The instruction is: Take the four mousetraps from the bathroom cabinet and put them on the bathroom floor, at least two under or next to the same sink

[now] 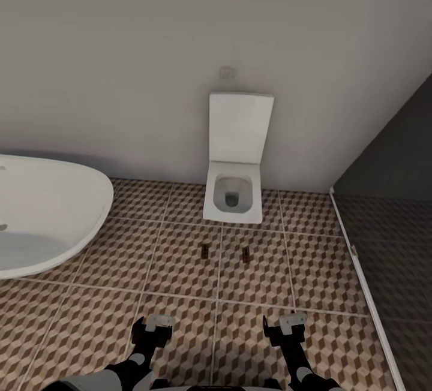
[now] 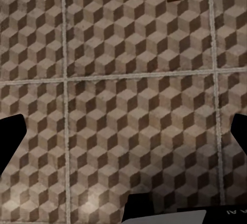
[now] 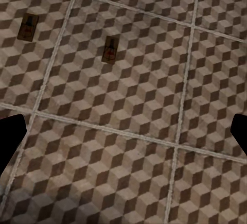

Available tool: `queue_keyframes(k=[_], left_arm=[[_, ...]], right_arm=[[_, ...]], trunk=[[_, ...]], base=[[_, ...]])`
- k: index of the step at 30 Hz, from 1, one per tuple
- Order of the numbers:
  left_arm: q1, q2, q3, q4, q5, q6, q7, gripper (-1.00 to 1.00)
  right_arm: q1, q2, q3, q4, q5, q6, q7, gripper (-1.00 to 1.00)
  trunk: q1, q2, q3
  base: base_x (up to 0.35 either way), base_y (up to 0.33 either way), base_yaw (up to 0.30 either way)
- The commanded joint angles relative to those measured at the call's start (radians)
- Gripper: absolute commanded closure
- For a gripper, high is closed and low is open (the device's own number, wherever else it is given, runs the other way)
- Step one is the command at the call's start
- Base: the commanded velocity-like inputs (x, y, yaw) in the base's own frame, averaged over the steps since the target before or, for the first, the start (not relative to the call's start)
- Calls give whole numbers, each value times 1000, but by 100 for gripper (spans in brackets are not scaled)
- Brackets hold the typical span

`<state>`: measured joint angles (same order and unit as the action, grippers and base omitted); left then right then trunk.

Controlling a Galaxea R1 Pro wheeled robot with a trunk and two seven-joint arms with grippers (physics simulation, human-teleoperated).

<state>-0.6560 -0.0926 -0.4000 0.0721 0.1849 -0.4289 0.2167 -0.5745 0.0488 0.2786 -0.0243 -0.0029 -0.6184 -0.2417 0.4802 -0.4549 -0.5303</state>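
The left hand [image 1: 153,326] and the right hand [image 1: 287,324] hang low over the bathroom floor [image 1: 180,271], side by side. Both are empty, fingers spread apart; in each wrist view the dark fingertips sit at opposite edges with only tile between them.

Ahead of the hands, two mousetraps lie flat on the floor. The left mousetrap [image 1: 205,250] and the right mousetrap [image 1: 245,253] rest on neighbouring tiles, one on either side of a grout line, near each other but not touching. Their long axes run roughly parallel, pointing away from the robot toward the toilet [image 1: 234,193], which stands against the wall just beyond them. Each trap lies forward and slightly inward of the hand on its side, so neither arm is clearly nearer overall.

The bathtub [image 1: 54,211] curves in at the floor's left edge, and a dark shower area [image 1: 390,241] borders the right edge.

Judging by this, two traps are already on the tiles, but beside the toilet, not a sink. The other two traps likely remain to be fetched from the cabinet.
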Motion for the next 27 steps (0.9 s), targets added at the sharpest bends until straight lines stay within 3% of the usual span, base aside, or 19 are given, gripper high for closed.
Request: queue_keyframes(k=[1, 8, 27], left_arm=[[-1, -1, -8, 5, 8, -7, 1, -100], [-1, -1, -8, 5, 8, -7, 1, -100], [-1, -1, -8, 5, 8, -7, 1, -100]], right_arm=[[-1, 0, 8, 1, 0, -1, -8, -100], [0, 0, 8, 1, 0, -1, -8, -100], [0, 0, 8, 1, 0, -1, -8, -100]], trunk=[[-3, 6, 4], [-30, 55, 37], [-30, 55, 68]], base=[[0, 0, 0], [0, 0, 0], [0, 0, 0]])
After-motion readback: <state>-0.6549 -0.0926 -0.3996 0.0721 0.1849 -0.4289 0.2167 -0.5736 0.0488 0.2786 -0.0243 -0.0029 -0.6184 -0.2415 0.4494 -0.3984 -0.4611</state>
